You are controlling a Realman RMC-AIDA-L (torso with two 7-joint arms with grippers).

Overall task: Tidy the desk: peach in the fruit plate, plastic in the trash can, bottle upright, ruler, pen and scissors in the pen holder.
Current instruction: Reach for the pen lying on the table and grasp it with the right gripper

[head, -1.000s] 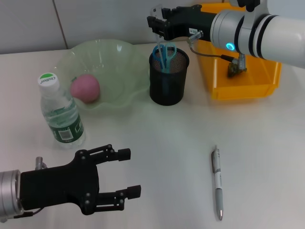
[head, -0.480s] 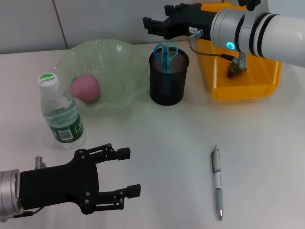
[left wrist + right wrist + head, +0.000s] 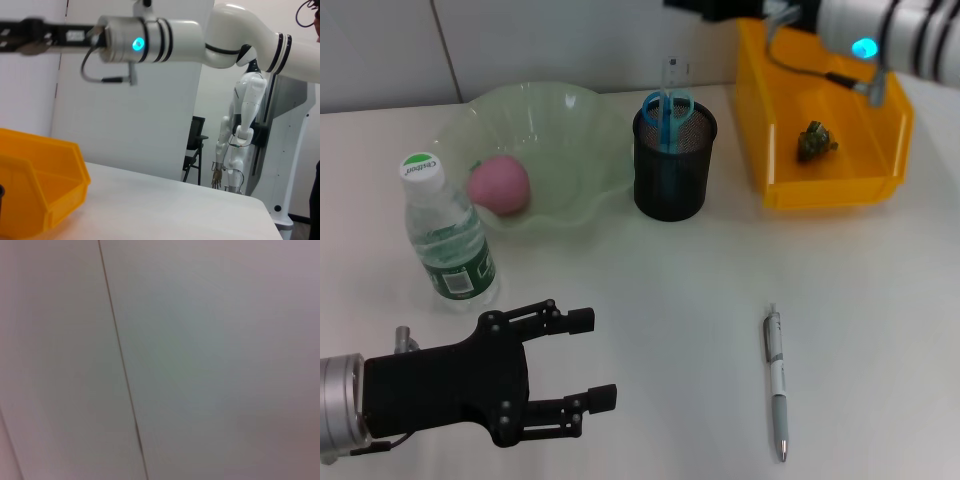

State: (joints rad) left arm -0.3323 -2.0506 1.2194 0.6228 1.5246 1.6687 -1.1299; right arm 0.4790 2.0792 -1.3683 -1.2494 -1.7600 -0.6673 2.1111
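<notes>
Overhead, a white table (image 3: 880, 300) meets a pale wall; pen (image 3: 777, 382) lower right, left gripper (image 3: 588, 362) wide open lower left, right arm (image 3: 880, 30) upper right, its fingers unseen.

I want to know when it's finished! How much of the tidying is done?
Mostly done: the peach is in the fruit plate, the bottle stands upright, the scissors are in the pen holder, and something crumpled lies in the orange bin. Nothing is held. Left: the pen, lying on the table.

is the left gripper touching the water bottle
Apart. In the head view, the left gripper hangs open near the front edge, and bare table shows between its fingers and the upright water bottle.
</notes>
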